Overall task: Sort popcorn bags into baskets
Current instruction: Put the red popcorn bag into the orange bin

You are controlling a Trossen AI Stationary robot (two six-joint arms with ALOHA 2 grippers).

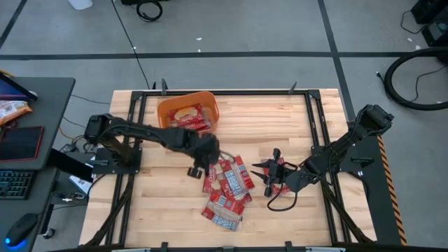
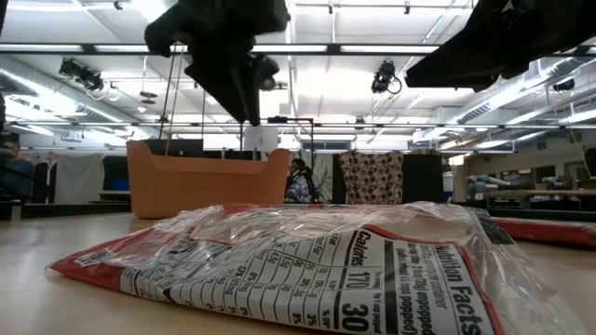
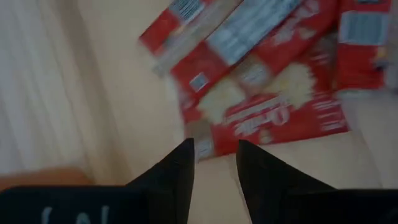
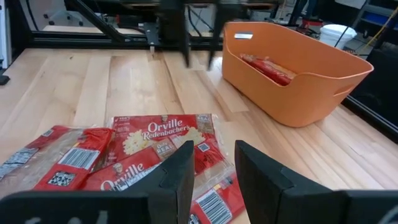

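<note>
Several red popcorn bags [image 1: 227, 185] lie flat in a loose pile on the wooden table; they also show in the left wrist view [image 3: 267, 93] and the right wrist view [image 4: 161, 140]. One bag fills the front of the low view [image 2: 307, 270]. The orange basket [image 1: 164, 108] stands at the far left with red bags in it [image 4: 267, 67]. My left gripper [image 1: 199, 166] is open and empty above the pile's left edge [image 3: 214, 149]. My right gripper [image 1: 264, 176] is open and empty at the pile's right side [image 4: 214, 162], with a bag [image 1: 281, 168] under it.
Black frame rails [image 1: 311, 133] run along the table's sides and far edge. Bare wood lies between the basket [image 4: 298, 93] and the pile. A desk with a keyboard [image 1: 14, 183] stands off the table's left.
</note>
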